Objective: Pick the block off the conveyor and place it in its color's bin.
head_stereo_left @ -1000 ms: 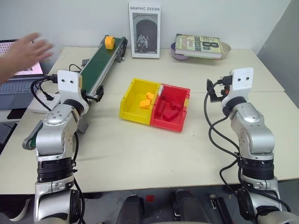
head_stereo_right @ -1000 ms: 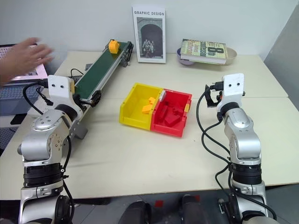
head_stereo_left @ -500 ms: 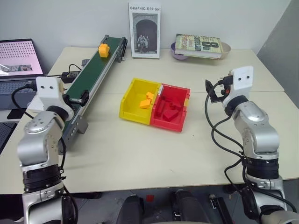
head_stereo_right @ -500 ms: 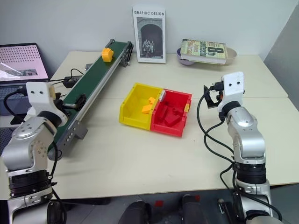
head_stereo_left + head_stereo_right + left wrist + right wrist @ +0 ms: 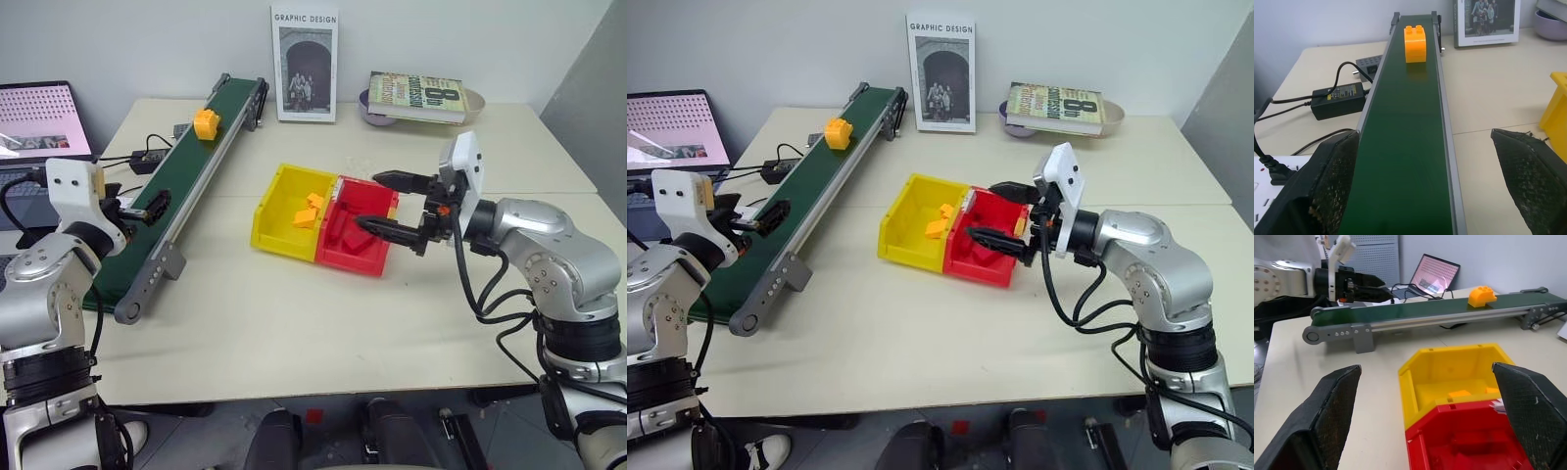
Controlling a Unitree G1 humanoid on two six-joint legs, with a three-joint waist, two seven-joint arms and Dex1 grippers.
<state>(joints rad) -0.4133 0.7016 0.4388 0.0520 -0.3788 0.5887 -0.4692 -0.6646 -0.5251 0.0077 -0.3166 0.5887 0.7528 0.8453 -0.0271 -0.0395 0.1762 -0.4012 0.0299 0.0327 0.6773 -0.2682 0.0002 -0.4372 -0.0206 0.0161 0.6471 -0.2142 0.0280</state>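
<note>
Orange-yellow block riding on the conveyor, upper half of the dark green belt, untouched.

Left gripper level at the belt's near end, jaws spread wide astride it, nothing between fingers. Right gripper turned sideways over the red bin, fingers parted, empty. Yellow bin joined to the red one, orange-yellow pieces inside; red blocks in the red bin. Laptop at table's left edge; upright book to the right of the conveyor's far end.
</note>
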